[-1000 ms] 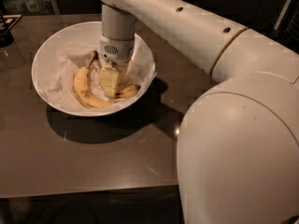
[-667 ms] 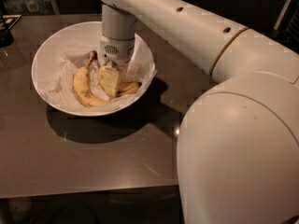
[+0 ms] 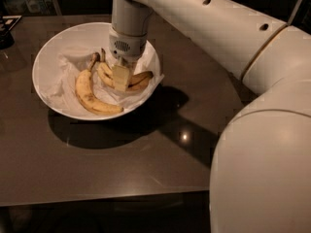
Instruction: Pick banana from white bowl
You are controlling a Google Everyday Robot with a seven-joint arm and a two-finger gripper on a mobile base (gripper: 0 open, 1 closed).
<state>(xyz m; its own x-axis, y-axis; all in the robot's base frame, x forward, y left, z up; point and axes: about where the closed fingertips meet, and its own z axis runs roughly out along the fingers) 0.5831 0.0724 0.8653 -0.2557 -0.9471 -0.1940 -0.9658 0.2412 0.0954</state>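
gripper point(image 3: 121, 77) low in white bowl point(image 3: 44, 57) at banana point(image 3: 141, 76) | grip: cannot tell | closed and slightly higher than a second ago | banana not lifted

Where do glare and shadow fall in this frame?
Camera view: a small glare spot on the dark table; the white bowl casts a heavy shadow toward the camera and right; the gripper, down in the bowl, covers the middle of the banana.

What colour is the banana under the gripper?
Yellow with brown streaks, camera view; gripper sits over the banana in the white bowl.
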